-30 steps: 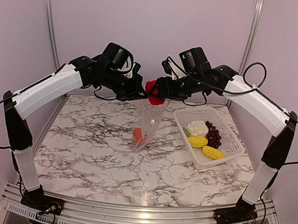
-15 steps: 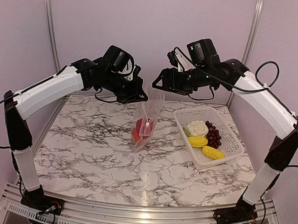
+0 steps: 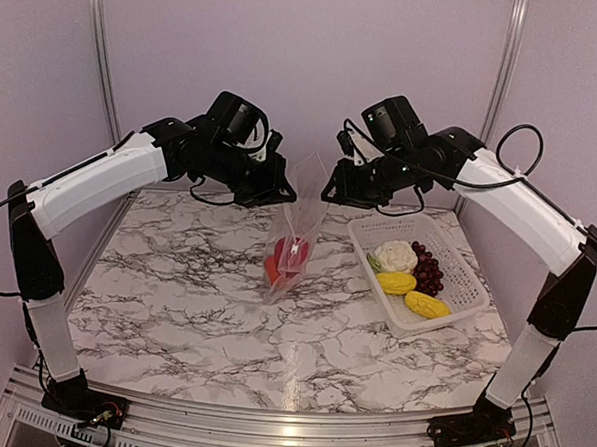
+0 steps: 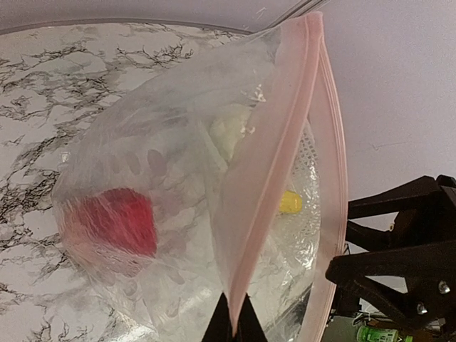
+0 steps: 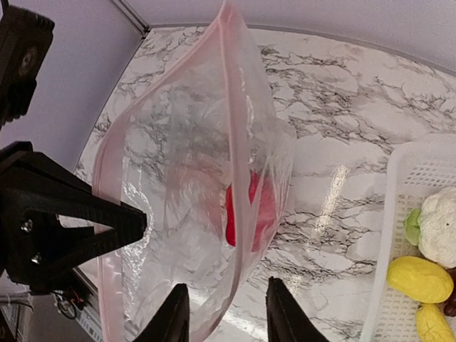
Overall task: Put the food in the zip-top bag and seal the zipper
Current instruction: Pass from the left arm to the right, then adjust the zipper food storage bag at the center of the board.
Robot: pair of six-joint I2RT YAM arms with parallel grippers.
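The zip-top bag (image 3: 296,233) hangs upright over the table, mouth up. My left gripper (image 3: 283,193) is shut on the pink zipper (image 4: 274,164) strip at one side of the mouth, fingertips pinched together (image 4: 233,322). Inside the bag lie the red piece (image 3: 291,252) and an orange fruit (image 3: 272,270); the red piece (image 5: 260,206) shows through the plastic. My right gripper (image 3: 330,192) is open at the other side of the mouth, and that side's edge passes loosely between its spread fingers (image 5: 226,317). The cauliflower (image 3: 395,255), grapes (image 3: 428,268) and two yellow pieces (image 3: 396,283) lie in the basket.
A white lattice basket (image 3: 464,282) stands on the marble table at the right, close to the bag. The back wall and aluminium frame posts stand just behind both arms. My left gripper body (image 5: 64,221) shows dark beside the bag in the right wrist view.
The red piece left my right gripper and dropped into the bag. My right gripper rose, then came back down to the bag's mouth edge with its jaws narrower. The left arm held still.
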